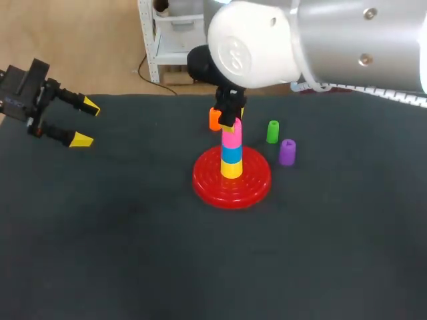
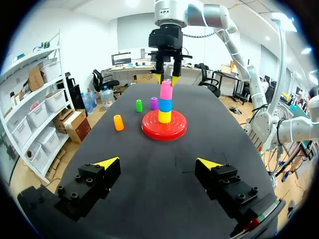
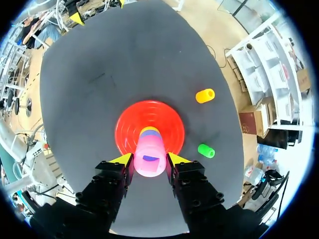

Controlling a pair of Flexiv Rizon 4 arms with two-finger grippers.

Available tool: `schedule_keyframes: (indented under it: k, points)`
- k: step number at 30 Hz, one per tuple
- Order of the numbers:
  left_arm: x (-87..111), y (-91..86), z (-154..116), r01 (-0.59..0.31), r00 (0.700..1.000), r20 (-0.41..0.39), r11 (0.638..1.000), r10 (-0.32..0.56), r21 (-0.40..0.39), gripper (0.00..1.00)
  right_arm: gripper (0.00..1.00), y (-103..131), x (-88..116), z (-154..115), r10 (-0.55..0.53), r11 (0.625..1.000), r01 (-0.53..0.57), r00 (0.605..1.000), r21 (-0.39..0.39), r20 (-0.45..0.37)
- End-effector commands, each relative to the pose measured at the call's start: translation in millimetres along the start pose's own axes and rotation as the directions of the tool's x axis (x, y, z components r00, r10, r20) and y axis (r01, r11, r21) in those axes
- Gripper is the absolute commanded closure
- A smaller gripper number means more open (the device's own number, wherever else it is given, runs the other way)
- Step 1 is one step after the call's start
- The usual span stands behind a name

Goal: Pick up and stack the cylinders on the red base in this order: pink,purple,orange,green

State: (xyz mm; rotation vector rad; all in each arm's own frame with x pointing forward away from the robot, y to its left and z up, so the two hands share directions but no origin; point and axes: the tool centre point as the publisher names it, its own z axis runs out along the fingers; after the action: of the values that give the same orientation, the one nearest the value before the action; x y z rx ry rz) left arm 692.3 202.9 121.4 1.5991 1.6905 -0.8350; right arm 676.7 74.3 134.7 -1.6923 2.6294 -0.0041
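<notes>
The red base (image 1: 231, 183) carries a stack of a yellow, a blue and a pink cylinder (image 1: 231, 136). My right gripper (image 1: 231, 120) hangs straight over the stack, shut on the pink cylinder (image 3: 149, 157), a finger pressed against each side. The purple cylinder (image 1: 287, 152) and the green cylinder (image 1: 272, 131) stand right of the base. An orange cylinder (image 1: 214, 119) stands behind the base, partly hidden by the right gripper. Far left, my left gripper (image 1: 83, 123) hovers open and empty. From the left wrist, the base (image 2: 164, 128) lies well ahead of the left gripper (image 2: 158, 163).
The black mat (image 1: 120, 233) covers the whole table. Broad bare mat lies in front of the base and to its left. The right arm's big white wrist (image 1: 253, 47) hangs over the table's far middle.
</notes>
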Motion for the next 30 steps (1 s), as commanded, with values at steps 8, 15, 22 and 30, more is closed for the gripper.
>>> schedule_keyframes:
  k: [8,15,22,30]
  points:
    - [1.1,-0.3,0,-0.002,1.0,0.002,1.0,0.003,-0.001,0.0,0.0,0,7,-4,0.06,0.998,-0.06,0.996,0.001,0.059]
    - [1.1,-0.3,0,-0.002,1.0,0.002,1.0,0.003,-0.001,0.0,0.0,-9,29,-34,0.149,0.989,-0.148,0.967,-0.019,0.205]
    - [1.1,-0.3,0,-0.002,1.0,0.002,1.0,0.003,-0.001,0.0,0.0,-38,59,-21,0.313,0.949,-0.313,0.921,-0.037,0.231]
    - [1.1,-0.3,0,-0.002,1.0,0.002,1.0,0.003,-0.001,0.0,0.0,-75,88,20,0.57,0.82,-0.568,0.799,-0.072,0.191]
